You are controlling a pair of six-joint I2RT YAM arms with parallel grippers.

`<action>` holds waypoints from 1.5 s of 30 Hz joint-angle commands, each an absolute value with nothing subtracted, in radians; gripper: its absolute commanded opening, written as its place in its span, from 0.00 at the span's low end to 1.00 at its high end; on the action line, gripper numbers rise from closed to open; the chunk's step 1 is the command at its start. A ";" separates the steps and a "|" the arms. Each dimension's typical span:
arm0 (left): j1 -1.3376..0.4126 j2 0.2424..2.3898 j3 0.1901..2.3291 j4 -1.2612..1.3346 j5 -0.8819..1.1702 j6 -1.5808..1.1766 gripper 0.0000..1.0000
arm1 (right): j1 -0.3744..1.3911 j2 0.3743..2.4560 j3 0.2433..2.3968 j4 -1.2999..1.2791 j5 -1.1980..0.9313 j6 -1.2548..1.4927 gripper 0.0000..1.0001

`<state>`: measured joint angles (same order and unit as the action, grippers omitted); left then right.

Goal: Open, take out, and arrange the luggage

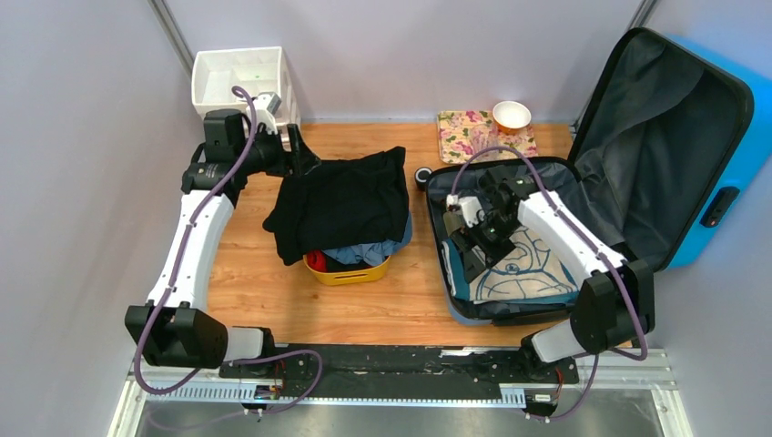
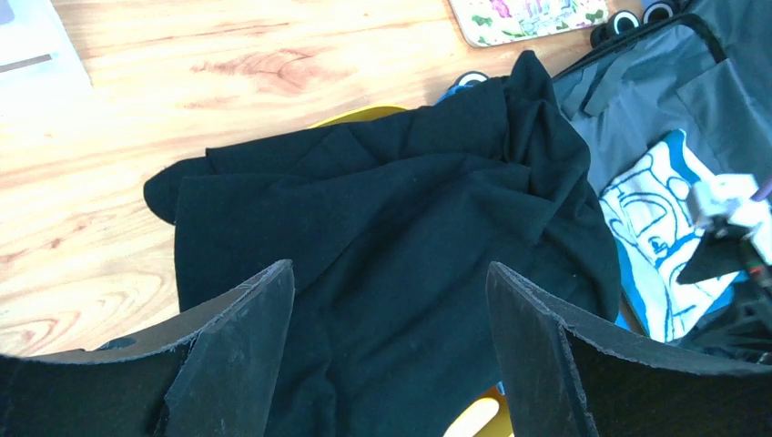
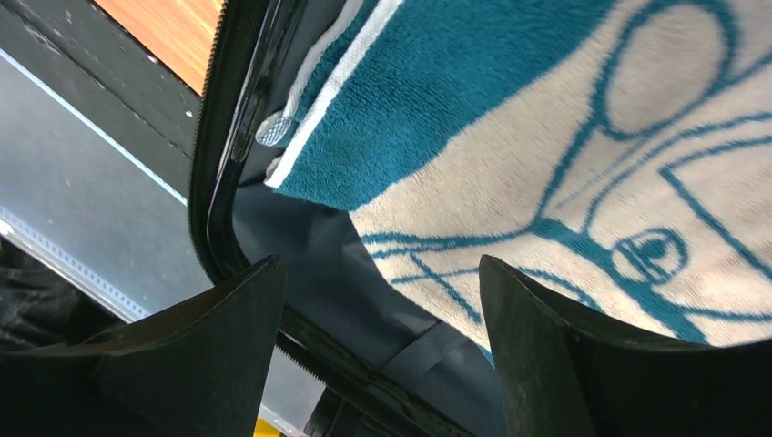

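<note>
With left end effector (image 2: 390,266) and right end effector (image 3: 378,261) agape, the loosely draped black garment (image 1: 346,200) may slide off the yellow tub (image 1: 350,272).

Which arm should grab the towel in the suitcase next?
Right, probably. The right gripper hangs open over the towel inside the suitcase. The left gripper is off over the black cloth on the tub.
</note>
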<state>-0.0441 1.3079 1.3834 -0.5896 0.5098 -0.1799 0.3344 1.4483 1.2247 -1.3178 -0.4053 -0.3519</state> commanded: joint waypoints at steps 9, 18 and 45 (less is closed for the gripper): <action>-0.035 1.331 1.362 -0.523 0.515 -0.248 0.85 | 0.446 1.575 1.111 -1.059 -0.310 -0.164 0.85; -0.035 1.330 1.338 -0.502 0.505 -0.256 0.86 | 0.460 1.681 1.071 -1.006 -0.239 -0.101 0.74; -0.037 1.298 1.289 -0.451 0.581 -0.247 0.88 | 0.229 1.367 1.388 -1.315 -0.475 -0.440 0.00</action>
<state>-0.0387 1.3300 1.2930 -0.4820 0.5407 -0.2459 0.2321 1.3701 1.3312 -1.2888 -0.4137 -0.3801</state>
